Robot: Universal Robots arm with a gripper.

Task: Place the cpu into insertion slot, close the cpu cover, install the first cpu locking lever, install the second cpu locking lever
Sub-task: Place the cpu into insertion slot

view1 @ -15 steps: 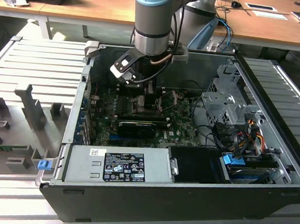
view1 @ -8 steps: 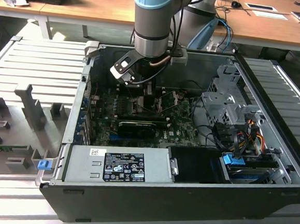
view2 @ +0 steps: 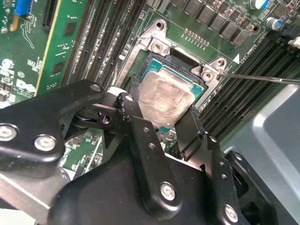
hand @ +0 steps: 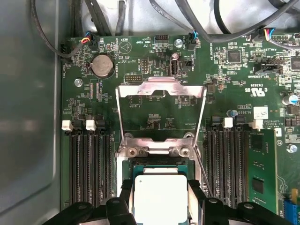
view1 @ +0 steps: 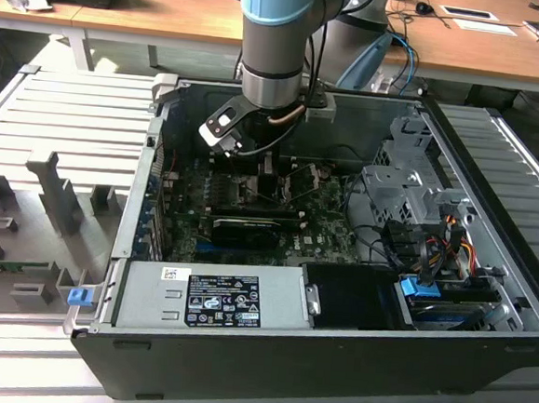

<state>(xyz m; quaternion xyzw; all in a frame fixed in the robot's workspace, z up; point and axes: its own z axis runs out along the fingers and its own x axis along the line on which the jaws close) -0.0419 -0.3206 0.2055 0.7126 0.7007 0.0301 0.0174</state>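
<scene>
OK, hand (view2: 163, 115) pinches cpu (view2: 166, 98) by two edges, flat on the insertion slot (view2: 161, 71), seated or nearly, can't tell; cpu cover (hand: 161, 87) stands flipped up, prob. keeping access clear.

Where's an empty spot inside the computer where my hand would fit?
Bare grey case panel beside the motherboard; dark empty bay between power supply and drive cage. Crowded around the insertion slot, where the pincer grips the cpu between memory slots.
</scene>
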